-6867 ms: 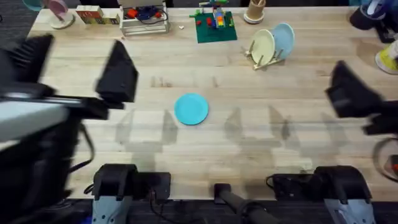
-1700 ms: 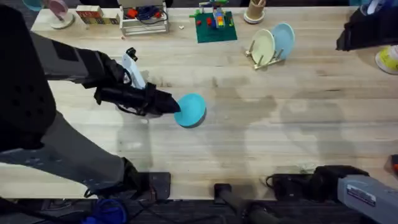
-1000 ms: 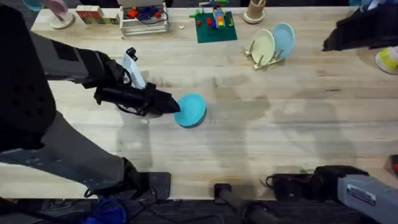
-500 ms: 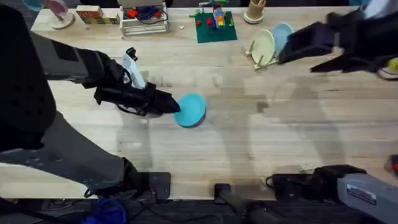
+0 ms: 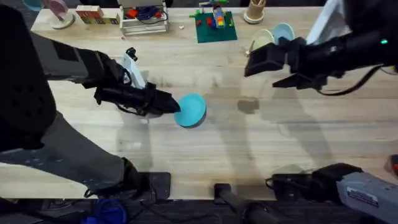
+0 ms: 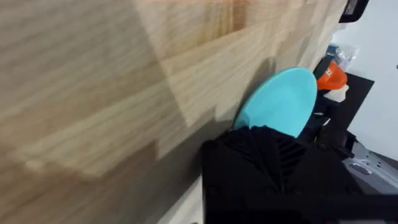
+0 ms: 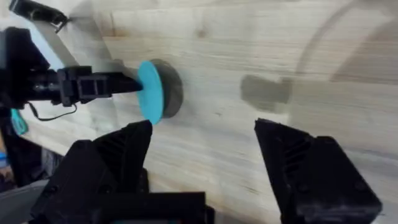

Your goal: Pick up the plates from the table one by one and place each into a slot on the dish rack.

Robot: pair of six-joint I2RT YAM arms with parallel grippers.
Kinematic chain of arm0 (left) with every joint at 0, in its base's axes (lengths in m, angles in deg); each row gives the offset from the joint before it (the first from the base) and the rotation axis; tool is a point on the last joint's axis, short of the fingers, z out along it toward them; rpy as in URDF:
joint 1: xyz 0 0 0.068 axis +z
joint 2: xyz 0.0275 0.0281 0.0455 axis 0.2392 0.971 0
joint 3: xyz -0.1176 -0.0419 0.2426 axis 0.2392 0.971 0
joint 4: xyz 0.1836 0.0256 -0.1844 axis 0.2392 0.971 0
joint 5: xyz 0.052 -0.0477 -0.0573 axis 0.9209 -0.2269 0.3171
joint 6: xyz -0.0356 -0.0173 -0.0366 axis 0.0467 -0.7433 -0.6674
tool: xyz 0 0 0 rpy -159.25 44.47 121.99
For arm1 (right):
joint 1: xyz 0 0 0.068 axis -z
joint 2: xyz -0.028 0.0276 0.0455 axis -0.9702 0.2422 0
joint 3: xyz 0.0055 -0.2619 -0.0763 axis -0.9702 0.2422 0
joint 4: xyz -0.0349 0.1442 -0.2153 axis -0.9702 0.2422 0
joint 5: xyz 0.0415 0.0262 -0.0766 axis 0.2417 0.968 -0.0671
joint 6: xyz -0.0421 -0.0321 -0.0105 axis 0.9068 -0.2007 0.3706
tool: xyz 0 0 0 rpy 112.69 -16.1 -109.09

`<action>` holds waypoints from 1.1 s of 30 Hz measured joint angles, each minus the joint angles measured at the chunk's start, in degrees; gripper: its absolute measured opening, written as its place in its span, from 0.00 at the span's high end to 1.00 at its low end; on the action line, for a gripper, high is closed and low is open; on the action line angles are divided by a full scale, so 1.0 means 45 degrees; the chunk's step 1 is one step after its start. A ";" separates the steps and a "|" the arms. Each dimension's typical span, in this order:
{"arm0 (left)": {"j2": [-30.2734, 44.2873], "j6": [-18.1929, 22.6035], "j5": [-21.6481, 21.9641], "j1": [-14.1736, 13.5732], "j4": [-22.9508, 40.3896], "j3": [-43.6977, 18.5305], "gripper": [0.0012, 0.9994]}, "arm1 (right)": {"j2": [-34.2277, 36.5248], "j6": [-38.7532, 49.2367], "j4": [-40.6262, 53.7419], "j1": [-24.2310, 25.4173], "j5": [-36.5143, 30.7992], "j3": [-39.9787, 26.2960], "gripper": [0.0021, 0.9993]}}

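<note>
A bright turquoise plate [image 5: 193, 110] sits mid-table [image 5: 205, 155], its left rim pinched by my left gripper [image 5: 175, 104], which is shut on it. In the right wrist view the plate [image 7: 151, 91] stands tilted up off the wood with a shadow behind it. In the left wrist view the plate [image 6: 283, 99] sticks out past my gripper [image 6: 255, 134]. My right gripper [image 5: 261, 60] hovers open above the table at the back right, its fingers [image 7: 127, 155] spread wide around nothing. It covers most of the dish rack, where a yellow plate [image 5: 262, 38] and a pale blue plate [image 5: 285, 31] stand.
Along the far edge stand a white wire-frame stand [image 5: 144, 20], a green baseplate with bricks [image 5: 216, 26], wooden blocks [image 5: 96, 15], a pink disc [image 5: 58, 9] and a tan cup [image 5: 255, 10]. A yellow object [image 5: 388, 60] lies at the right edge.
My right arm has swung in from the far right toward the middle and now hangs in front of the rack. The left arm has come down and tilted up the turquoise plate.
</note>
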 joint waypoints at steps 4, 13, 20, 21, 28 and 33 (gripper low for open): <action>0.0005 0.0000 0.0000 0.0000 -0.0001 0.0000 0.96 | 0.0334 -0.0478 -0.0567 -0.0686 0.0034 0.0209 0.01; 0.0000 0.0000 0.0000 0.0000 0.0000 0.0000 0.96 | 0.1802 -0.0979 -0.1832 -0.1980 0.0039 0.0227 0.01; 0.0000 0.0000 0.0000 0.0000 0.0000 0.0000 0.96 | 0.3360 -0.1386 -0.3262 -0.2828 0.0049 0.0227 0.01; 0.0000 0.0000 0.0000 0.0000 0.0000 0.0000 0.96 | 0.3566 -0.1423 -0.3459 -0.2936 0.0056 0.0227 0.01; 0.0000 -0.0005 0.0000 0.0000 -0.0003 0.0000 0.96 | 0.4711 -0.1643 -0.4759 -0.3549 0.0670 0.0230 0.01; 0.0000 -0.0005 0.0000 0.0000 0.0000 0.0000 0.96 | 0.5318 -0.1772 -0.4910 -0.3966 0.0891 0.0232 0.01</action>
